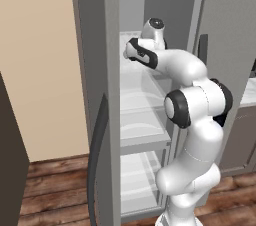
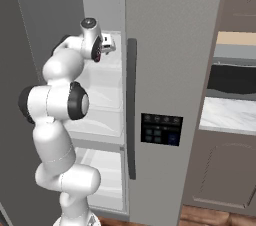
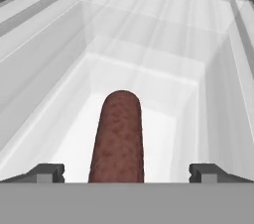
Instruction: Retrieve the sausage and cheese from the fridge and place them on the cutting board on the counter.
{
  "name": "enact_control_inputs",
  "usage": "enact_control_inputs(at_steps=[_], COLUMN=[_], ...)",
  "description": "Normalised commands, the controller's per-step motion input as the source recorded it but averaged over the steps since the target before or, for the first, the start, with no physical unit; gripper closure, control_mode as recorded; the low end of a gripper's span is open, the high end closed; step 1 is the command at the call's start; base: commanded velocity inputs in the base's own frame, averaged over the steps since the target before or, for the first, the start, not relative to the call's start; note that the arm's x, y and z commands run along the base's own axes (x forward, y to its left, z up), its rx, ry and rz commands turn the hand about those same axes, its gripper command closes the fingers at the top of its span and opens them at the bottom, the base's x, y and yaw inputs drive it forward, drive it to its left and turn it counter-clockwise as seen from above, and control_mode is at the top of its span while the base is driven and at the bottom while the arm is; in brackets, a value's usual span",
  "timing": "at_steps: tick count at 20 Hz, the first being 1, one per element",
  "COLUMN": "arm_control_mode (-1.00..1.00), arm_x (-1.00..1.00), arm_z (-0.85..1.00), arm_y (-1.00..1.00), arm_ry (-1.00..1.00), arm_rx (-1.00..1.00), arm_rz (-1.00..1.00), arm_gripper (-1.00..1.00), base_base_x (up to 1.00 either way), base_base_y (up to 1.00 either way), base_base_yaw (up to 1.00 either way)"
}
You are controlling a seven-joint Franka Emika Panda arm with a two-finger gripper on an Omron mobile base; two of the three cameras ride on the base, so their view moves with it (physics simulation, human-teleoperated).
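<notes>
The sausage, a dark reddish-brown cylinder, lies lengthwise in a white shelf bin inside the fridge. In the hand view my gripper is open. One fingertip stands on each side of the sausage's near end, and neither touches it. In the left base view my arm reaches up into an upper shelf of the open fridge. A strip of the white marble counter shows to the right of the fridge. The cheese and the cutting board are out of view.
The fridge's left door hangs open beside my arm. The right door, with its dark handle and control panel, is closed. The bin's white walls rise close on both sides of the hand. A dark cabinet stands far left.
</notes>
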Motion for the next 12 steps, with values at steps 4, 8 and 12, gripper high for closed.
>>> enact_control_inputs(at_steps=[4, 8, 12], arm_control_mode=[-1.00, -1.00, -1.00], arm_x=[0.11, 0.09, 0.01], arm_z=[-0.15, -0.16, -0.33], arm_y=[0.01, 0.04, 0.00], arm_ry=[0.05, 0.04, 0.07], arm_rx=[0.00, 0.00, 0.00], arm_rz=[0.00, 0.00, 0.00], arm_gripper=[-1.00, -1.00, -1.00], base_base_x=[0.00, 0.00, 0.00], base_base_y=[0.00, 0.00, 0.00], base_base_yaw=[0.00, 0.00, 0.00])
